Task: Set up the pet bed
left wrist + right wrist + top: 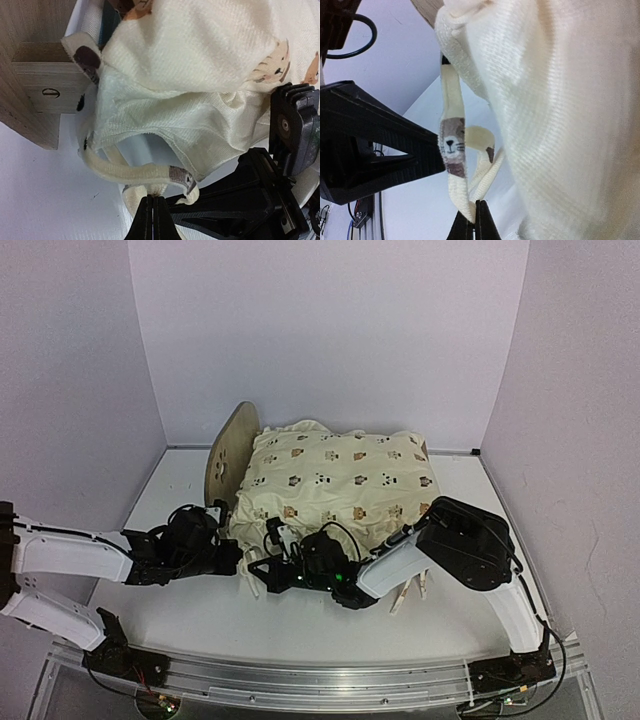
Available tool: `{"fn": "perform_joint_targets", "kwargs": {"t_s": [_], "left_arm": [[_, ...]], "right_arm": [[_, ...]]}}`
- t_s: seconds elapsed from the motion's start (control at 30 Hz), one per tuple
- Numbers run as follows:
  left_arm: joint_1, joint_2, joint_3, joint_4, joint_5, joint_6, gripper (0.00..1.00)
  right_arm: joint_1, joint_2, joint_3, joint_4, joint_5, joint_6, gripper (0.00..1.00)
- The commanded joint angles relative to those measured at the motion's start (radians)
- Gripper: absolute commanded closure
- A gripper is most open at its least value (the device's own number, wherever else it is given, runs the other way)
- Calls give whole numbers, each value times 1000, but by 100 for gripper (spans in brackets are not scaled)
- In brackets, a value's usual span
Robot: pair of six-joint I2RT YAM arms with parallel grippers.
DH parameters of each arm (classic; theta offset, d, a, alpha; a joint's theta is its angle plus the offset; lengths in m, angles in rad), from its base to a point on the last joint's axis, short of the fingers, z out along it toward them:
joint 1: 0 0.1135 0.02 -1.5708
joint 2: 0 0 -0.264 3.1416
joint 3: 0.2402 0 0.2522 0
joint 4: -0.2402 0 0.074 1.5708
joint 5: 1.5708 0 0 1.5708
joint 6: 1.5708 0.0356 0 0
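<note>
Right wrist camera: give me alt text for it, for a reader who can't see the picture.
The right gripper, shut, pinches the bottom of a looped cat-print fabric tie coming off the cream cushion that fills the right side. The left gripper, black, reaches in from the left, its tip against the same tie.

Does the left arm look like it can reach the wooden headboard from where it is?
Probably yes. The headboard stands close to the left tool, with nothing between them. But that tool is pinched shut on a cushion tie, so it would likely have to let go first.
</note>
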Motion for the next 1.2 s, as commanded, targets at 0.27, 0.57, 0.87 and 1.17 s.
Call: {"fn": "perform_joint_targets", "kwargs": {"t_s": [0.27, 0.57, 0.87, 1.17], "left_arm": [[34, 67, -52, 239, 132, 57, 100], [54, 127, -117, 434, 159, 91, 100], [56, 252, -170, 638, 149, 133, 100], [56, 316, -211, 791, 159, 173, 100]], "right_arm": [[5, -45, 1, 45, -54, -32, 99], [6, -39, -21, 44, -58, -22, 89], [5, -33, -57, 44, -77, -15, 75], [5, -154, -213, 23, 25, -126, 59]]}}
